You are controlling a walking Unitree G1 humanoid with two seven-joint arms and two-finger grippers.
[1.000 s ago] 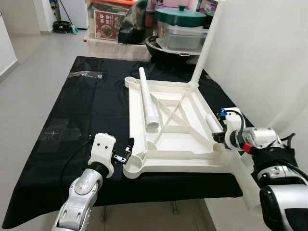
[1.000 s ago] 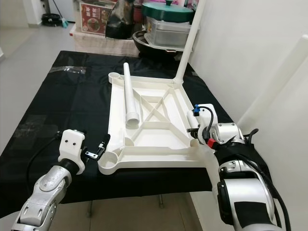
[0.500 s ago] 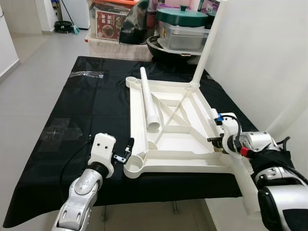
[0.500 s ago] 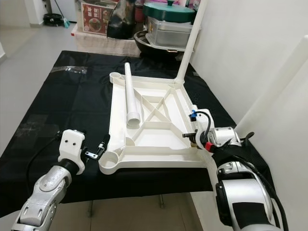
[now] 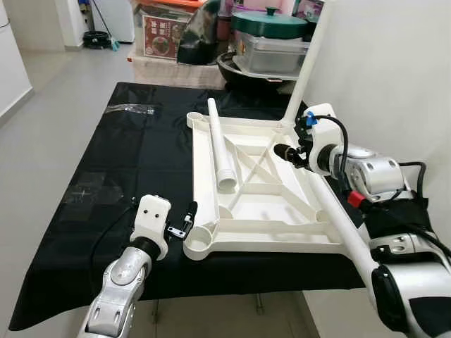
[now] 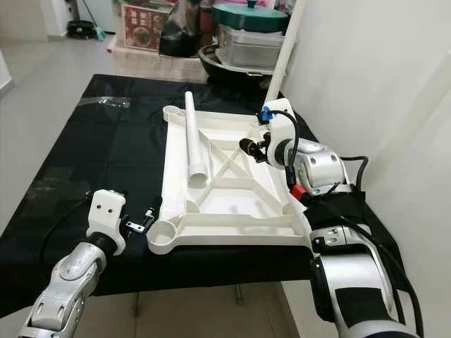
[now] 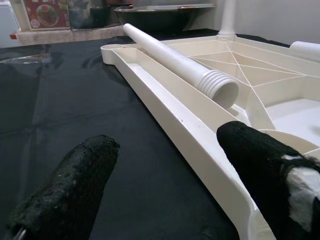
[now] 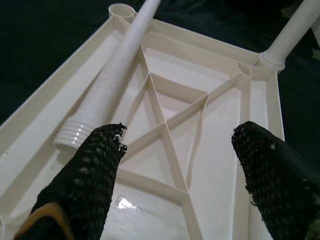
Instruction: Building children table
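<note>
A white child's table top [image 5: 261,243] lies upside down on a black-covered table [image 5: 134,162]. One white leg [image 5: 304,67] stands upright in its far right corner. A loose leg [image 5: 219,144] lies inside the top along its left side. Another leg [image 5: 345,225] rests along the right rim, jutting past the table's near right corner. My right gripper [image 5: 285,153] hovers open above the top's far right part, holding nothing; the ribbed underside [image 8: 165,125] shows between its fingers. My left gripper [image 5: 189,217] is open at the near left corner, with the rim [image 7: 190,135] between its fingers.
Pots, a lidded container [image 5: 271,49] and boxes [image 5: 162,35] crowd the space behind the table. A white wall [image 5: 394,77] runs close along the right side. A strip of clear tape lies at the table's far left. Grey floor [image 5: 42,120] is open to the left.
My right gripper has risen from the near right rim beside the lying leg and moved to the far right part of the top. The left gripper stays put.
</note>
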